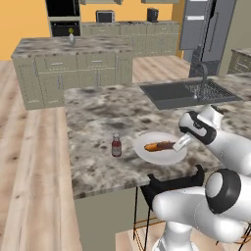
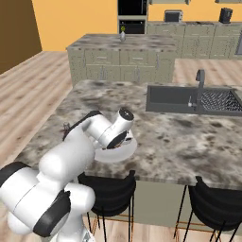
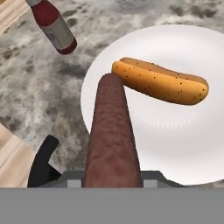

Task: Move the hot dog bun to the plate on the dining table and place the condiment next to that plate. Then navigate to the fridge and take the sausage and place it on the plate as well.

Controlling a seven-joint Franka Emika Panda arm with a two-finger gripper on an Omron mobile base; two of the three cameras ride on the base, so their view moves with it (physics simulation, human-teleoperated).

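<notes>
My gripper is shut on the sausage, a long dark brown piece that reaches from the hand out over the near rim of the white plate. Its far tip ends right beside the left end of the hot dog bun, which lies across the plate. In the left base view the bun rests on the plate near the counter's front edge. The condiment, a small red bottle with a white label, stands upright just left of the plate; in the hand view the condiment appears at the upper left.
The plate sits on a marbled counter with a sink and faucet behind it to the right. Black stools stand under the front edge. A grey fridge rises at the back right, beyond a second island.
</notes>
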